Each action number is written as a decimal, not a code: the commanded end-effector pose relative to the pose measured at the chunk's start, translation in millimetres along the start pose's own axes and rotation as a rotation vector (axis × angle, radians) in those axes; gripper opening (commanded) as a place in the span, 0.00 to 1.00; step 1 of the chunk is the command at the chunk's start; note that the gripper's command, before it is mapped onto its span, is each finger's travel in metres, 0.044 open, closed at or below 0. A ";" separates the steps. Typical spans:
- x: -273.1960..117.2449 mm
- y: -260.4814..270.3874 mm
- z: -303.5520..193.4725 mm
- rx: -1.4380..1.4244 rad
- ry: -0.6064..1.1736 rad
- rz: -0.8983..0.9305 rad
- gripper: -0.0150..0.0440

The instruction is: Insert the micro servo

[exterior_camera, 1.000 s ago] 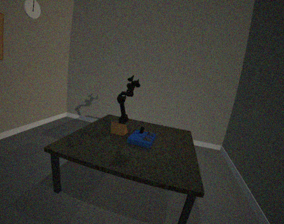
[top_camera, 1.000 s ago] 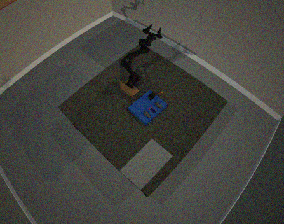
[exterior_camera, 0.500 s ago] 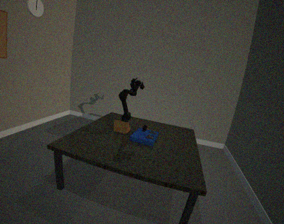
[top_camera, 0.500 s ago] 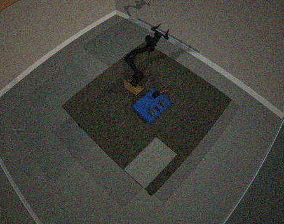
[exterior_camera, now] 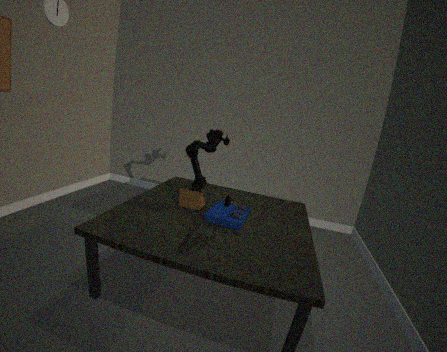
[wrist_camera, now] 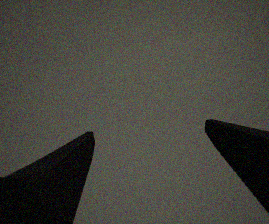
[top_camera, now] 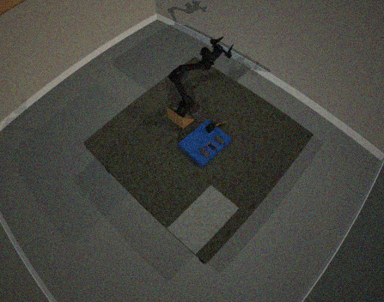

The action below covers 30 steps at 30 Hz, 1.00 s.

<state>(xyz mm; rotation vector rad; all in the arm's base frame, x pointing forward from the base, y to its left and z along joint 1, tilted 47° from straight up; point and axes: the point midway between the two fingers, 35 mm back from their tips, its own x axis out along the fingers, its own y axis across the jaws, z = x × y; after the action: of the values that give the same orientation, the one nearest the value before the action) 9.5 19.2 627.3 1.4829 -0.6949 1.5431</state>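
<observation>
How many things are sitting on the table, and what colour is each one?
Blue: 1, the deck
Tan: 1, the block under the arm
Black: 2, the arm and the small servo on the deck's far edge
Total: 4

The dark pockets in the deck are too small to count surely. The gripper is raised, fingers apart, holding nothing.

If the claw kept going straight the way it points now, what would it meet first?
Probably the back wall: the open claw is raised, aimed away from the blue deck, and its view shows only plain surface ahead. Depth is unclear.
</observation>
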 end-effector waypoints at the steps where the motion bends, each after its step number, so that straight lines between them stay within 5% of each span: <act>1: 0.6 -6.8 -9.3 -0.048 0.028 -0.016 1.00; 30: -2.3 -87.0 -71.8 -0.412 0.265 -0.208 1.00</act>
<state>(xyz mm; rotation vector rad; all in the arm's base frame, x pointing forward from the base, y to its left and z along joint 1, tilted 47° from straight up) 44.1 112.5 604.4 1.0382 -0.6401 1.3297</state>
